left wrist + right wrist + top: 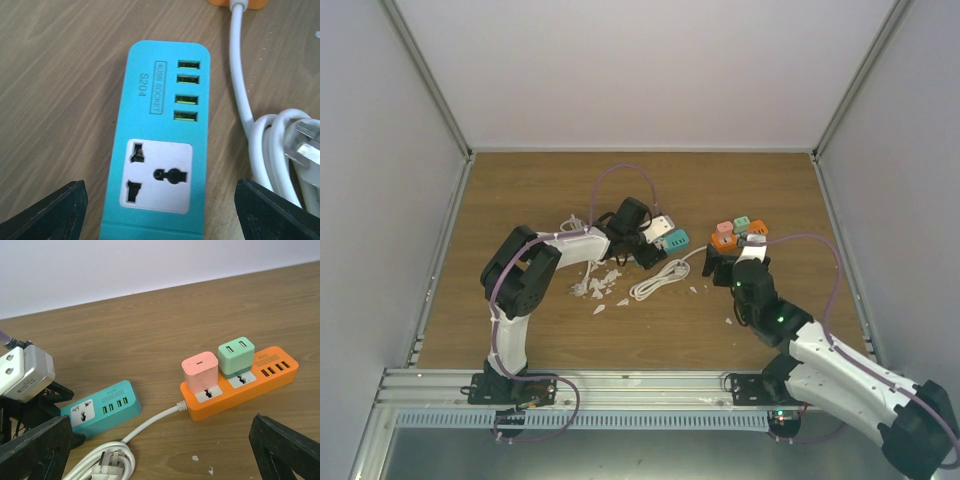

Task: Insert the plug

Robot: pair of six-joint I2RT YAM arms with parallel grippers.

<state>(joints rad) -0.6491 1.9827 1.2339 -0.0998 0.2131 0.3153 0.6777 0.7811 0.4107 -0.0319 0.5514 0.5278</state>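
Plug [307, 143] is lying mid-tabletop beside the teal socket strip [150, 100], which the left gripper [160, 200] is straddling with jaws spread apart, while the right gripper [160, 450] is likewise gaping wide.

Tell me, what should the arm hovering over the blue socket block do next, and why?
Probably close the left gripper on the teal power strip to steady it. Its open jaws straddle the strip, the strip's socket is empty, and the white plug lies loose on the table beside it, unheld.
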